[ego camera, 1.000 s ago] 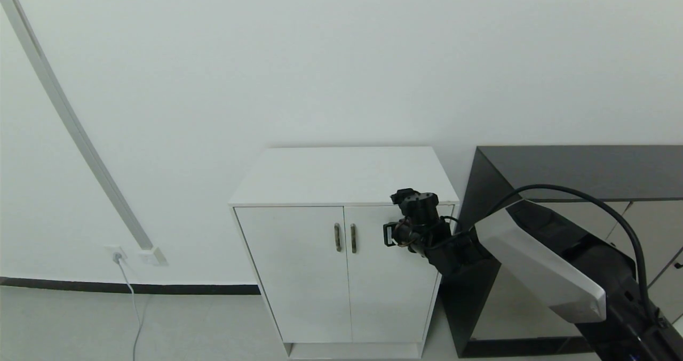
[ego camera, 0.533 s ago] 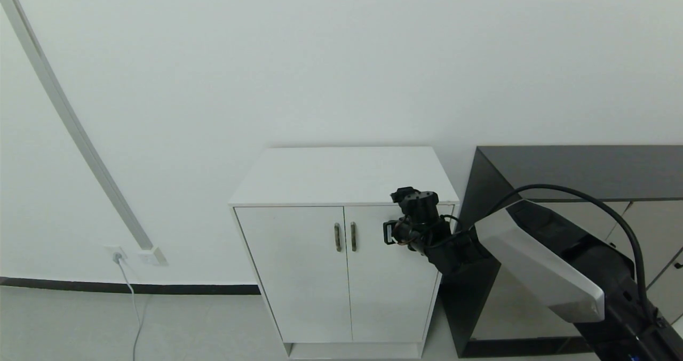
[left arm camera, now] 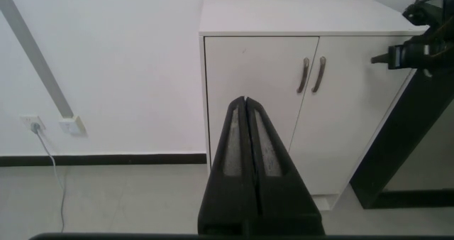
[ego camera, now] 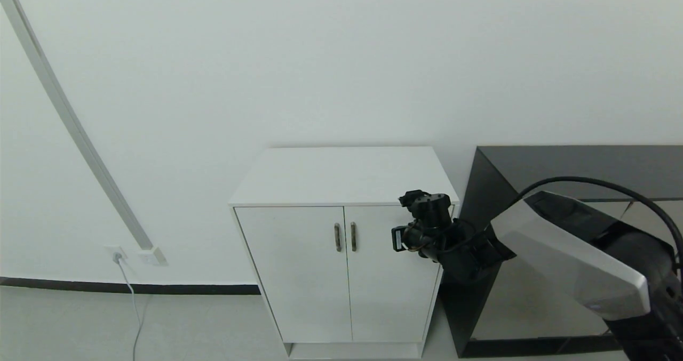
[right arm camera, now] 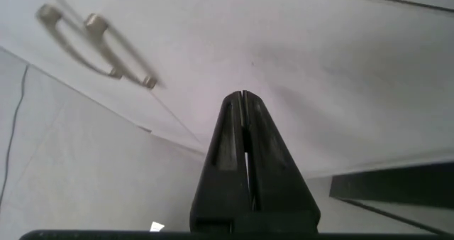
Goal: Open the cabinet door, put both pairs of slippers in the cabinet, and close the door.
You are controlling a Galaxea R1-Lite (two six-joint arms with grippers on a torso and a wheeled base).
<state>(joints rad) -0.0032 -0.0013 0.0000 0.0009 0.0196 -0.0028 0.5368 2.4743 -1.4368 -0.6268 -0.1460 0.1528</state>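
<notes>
The white cabinet [ego camera: 341, 177] stands against the wall with both doors shut. Its two metal handles [ego camera: 345, 237] sit side by side at the middle seam. My right gripper [ego camera: 397, 238] hangs in front of the right door, to the right of the handles, shut on nothing. In the right wrist view the shut fingertips [right arm camera: 242, 98] point at the door panel, with the handles [right arm camera: 96, 45] off to one side. My left gripper [left arm camera: 245, 104] is shut and empty, held well back from the cabinet [left arm camera: 298, 91], facing its left door.
A black cabinet [ego camera: 560, 171] stands right beside the white one, close behind my right arm. A wall socket [ego camera: 116, 254] with a cable [ego camera: 136, 307] and a slanted white conduit [ego camera: 69, 118] lie to the left. Grey floor spreads before the cabinets.
My right gripper has shifted a little to the right and down along the right door, away from the handles. The forearm has swung right. The doors stay shut.
</notes>
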